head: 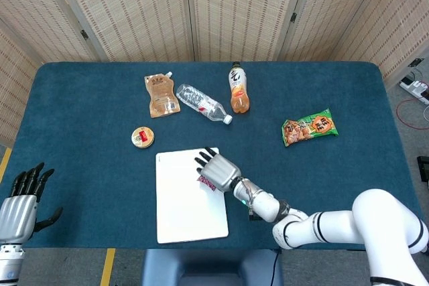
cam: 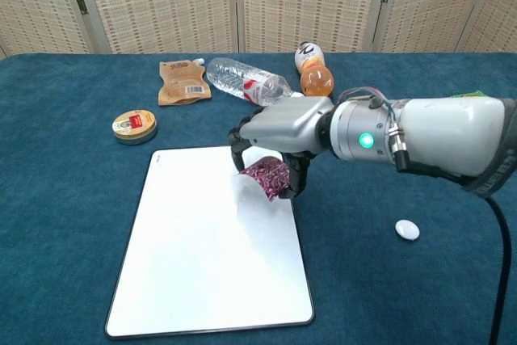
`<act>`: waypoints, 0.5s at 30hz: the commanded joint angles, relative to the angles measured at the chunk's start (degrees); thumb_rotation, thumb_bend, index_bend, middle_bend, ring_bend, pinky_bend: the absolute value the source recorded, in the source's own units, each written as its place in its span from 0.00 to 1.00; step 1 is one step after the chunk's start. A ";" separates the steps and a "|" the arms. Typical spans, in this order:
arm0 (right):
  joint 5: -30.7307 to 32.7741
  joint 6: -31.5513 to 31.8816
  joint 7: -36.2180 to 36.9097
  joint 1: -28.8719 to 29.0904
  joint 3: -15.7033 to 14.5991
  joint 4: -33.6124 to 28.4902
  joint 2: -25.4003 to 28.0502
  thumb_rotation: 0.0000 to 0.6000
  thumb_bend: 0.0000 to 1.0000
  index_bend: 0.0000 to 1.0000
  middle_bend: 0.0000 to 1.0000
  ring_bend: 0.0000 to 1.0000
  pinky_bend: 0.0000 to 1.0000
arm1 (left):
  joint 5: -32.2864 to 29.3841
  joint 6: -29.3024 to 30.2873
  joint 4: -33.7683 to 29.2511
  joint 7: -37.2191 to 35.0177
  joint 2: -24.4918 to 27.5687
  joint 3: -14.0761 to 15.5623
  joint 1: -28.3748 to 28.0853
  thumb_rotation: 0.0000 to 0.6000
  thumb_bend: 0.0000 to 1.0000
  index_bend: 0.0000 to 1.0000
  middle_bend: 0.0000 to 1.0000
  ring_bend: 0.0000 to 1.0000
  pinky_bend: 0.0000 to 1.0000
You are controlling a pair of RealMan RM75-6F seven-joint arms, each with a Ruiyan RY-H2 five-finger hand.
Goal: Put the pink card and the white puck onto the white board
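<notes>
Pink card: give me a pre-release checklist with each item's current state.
1. Pink card held by right hand: ok.
2. Card over the white board: ok.
3. Card touching the board surface: cannot tell.
4. Board area beneath the card bare: ok.
5. White puck on the board: not ok, it lies on the cloth to the right.
6. Left hand away from the board: ok.
</notes>
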 commanded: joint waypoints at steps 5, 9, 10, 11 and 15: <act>1.14 -0.92 -0.81 1.27 -0.05 1.06 -1.78 1.00 0.30 0.01 0.11 0.01 0.00 | -0.05 0.09 0.26 -0.23 -0.01 0.18 0.26 1.00 0.32 0.14 0.03 0.06 0.00; 0.34 0.19 -0.21 0.48 -0.55 -0.39 -0.27 1.00 0.30 0.00 0.11 0.00 0.00 | 0.09 0.14 0.28 -0.20 -0.04 0.17 0.26 1.00 0.32 0.14 0.03 0.06 0.00; -0.07 0.61 0.11 0.10 -0.71 -0.99 0.40 1.00 0.30 0.00 0.11 0.01 0.00 | 0.12 0.13 0.27 -0.17 -0.05 0.15 0.24 1.00 0.32 0.14 0.03 0.06 0.00; -0.87 1.39 0.67 -0.58 -0.97 -1.91 1.45 1.00 0.30 0.00 0.11 0.00 0.00 | 0.18 0.11 0.25 -0.19 -0.05 0.13 0.19 1.00 0.32 0.14 0.03 0.06 0.00; -4.71 4.91 3.29 -4.00 -2.50 -5.61 5.71 1.00 0.30 0.00 0.11 0.00 0.00 | 0.24 -0.09 0.21 -0.11 -0.16 0.08 0.03 1.00 0.32 0.14 0.03 0.06 0.00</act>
